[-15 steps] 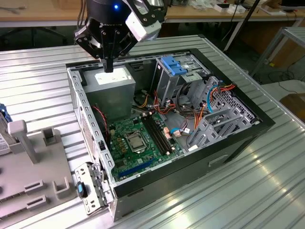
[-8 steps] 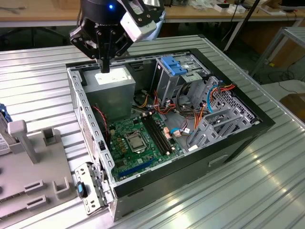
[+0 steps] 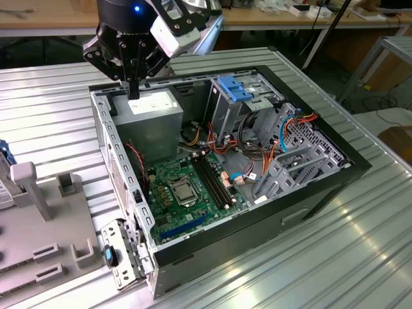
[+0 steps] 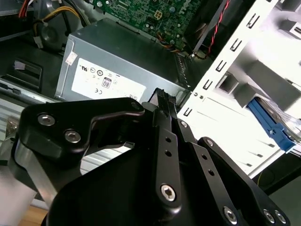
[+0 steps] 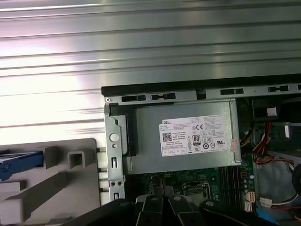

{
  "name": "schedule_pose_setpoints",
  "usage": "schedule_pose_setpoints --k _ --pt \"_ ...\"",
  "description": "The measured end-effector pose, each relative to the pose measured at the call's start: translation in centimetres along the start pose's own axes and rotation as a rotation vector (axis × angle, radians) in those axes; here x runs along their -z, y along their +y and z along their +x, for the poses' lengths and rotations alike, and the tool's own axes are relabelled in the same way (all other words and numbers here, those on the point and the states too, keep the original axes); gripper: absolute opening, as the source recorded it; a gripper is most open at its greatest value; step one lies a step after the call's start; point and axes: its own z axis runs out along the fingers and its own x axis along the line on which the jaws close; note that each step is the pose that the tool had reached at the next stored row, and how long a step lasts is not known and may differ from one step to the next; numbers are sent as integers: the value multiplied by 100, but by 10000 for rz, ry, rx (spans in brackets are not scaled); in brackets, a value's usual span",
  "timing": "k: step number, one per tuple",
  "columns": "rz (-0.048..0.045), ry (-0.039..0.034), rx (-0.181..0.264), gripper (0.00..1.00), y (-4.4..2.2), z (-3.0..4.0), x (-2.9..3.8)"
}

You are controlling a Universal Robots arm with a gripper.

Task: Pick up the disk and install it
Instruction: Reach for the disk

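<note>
I had the claw (image 3: 133, 92) hanging above the open computer case (image 3: 309, 199), tips pointing straight down over the grey power supply (image 3: 151, 112) in the case's corner on the exterior view's left. In the second wrist view its two fingers (image 4: 165, 136) lay pressed together with nothing between them, so the claw was closed and empty. As I read it, the pick-up part of the job had not been done.

The disk (image 5: 19, 162) sat outside the case, in a grey holder (image 3: 58, 225) on the ribbed metal table (image 3: 290, 277), just beside the case wall nearest the power supply. Its blue carrier frame showed in both wrist views, but too much of it was hidden for me to tell how it lay. I took the holder's upright posts as a way to keep the disk in one known spot, with room around it for a grasp from above.

The case lay on its side with the panel off. That left the motherboard (image 3: 187, 187) and the metal drive cage (image 3: 235, 96), with its blue latch, facing upward and open to an arm coming from overhead. The cage stood well apart from the holder, beyond the power supply.
</note>
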Motion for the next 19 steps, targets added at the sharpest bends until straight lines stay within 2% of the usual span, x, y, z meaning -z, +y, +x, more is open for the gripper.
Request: schedule_pose_setpoints --k 12,19 --pt "0 0 0 11 -10 198 5" --pt "0 0 0 11 -17 344 9"
